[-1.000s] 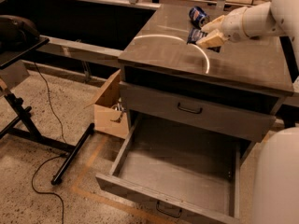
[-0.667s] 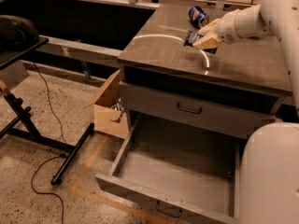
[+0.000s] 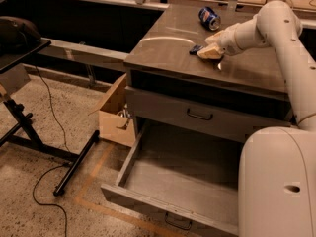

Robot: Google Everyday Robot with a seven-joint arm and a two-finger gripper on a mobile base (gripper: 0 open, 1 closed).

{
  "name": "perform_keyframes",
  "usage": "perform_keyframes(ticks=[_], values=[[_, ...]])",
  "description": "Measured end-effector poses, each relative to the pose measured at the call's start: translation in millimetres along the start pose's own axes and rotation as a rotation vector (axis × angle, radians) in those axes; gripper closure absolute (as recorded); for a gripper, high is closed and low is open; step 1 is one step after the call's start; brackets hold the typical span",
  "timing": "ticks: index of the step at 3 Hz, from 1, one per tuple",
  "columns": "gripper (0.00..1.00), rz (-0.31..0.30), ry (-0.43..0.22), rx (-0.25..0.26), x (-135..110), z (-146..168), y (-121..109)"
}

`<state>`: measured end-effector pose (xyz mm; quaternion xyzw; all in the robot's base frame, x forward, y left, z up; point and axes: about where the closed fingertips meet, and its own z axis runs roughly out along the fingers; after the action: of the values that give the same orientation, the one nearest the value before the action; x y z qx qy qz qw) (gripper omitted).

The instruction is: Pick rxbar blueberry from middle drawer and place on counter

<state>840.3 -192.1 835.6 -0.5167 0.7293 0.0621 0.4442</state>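
Note:
The rxbar blueberry (image 3: pixel 196 49) shows as a small dark flat piece at the tip of my gripper (image 3: pixel 207 52), low at the counter (image 3: pixel 163 53). The gripper is open at the bar's right end, and part of the bar is hidden by it. I cannot tell whether the bar rests on the counter or hangs just above it. The middle drawer (image 3: pixel 182 181) stands pulled out below, and its floor is bare. My arm reaches in from the right.
A blue soda can (image 3: pixel 209 18) lies on the counter behind the gripper. The upper drawer (image 3: pixel 200 114) is closed. A cardboard box (image 3: pixel 114 113) sits left of the cabinet. A black stand (image 3: pixel 29 127) and cable (image 3: pixel 44 201) are on the floor. My white base (image 3: pixel 279 181) is at the right.
The gripper has moved left and toward the counter's front, away from the soda can, and lower to the counter surface with the bar at its tip.

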Motion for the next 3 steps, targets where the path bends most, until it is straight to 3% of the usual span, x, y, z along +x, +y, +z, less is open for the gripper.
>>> perform_keyframes(ticks=[2, 3], values=[[0.13, 0.000, 0.000, 0.000, -7.7, -6.5, -3.9], [0.00, 0.000, 0.000, 0.000, -9.1, -7.8, -4.6]])
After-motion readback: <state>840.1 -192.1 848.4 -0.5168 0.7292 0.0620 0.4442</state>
